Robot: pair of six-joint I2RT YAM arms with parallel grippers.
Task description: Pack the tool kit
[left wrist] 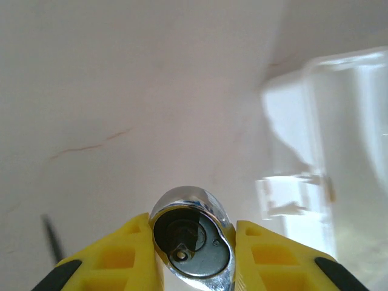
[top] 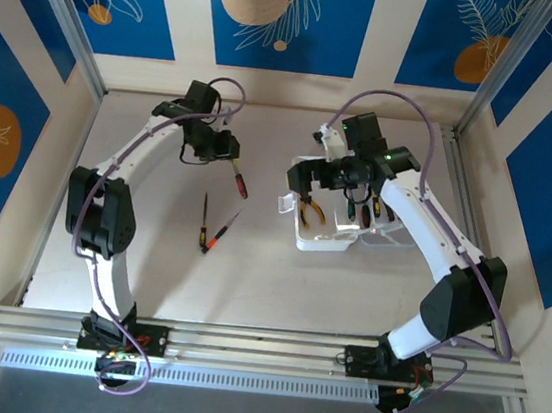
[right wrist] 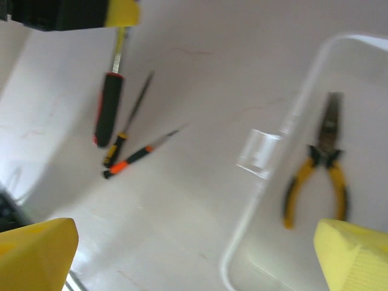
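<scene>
The left gripper [top: 225, 148] is clenched on the chrome head of the ratchet wrench [top: 240, 182], which leaves the red-and-black handle free, probably so the right gripper can take it by the handle. The wrench's long axis runs from the gripper toward the near edge, angled slightly toward the translucent case [top: 313, 246]. The right gripper [top: 345, 180] hangs spread wide over the case and grasps nothing. The yellow-handled pliers [right wrist: 318, 160] lie inside the case. Two screwdrivers [top: 211, 227] lie on the table [top: 246, 284] between the arms, not yet packed.
</scene>
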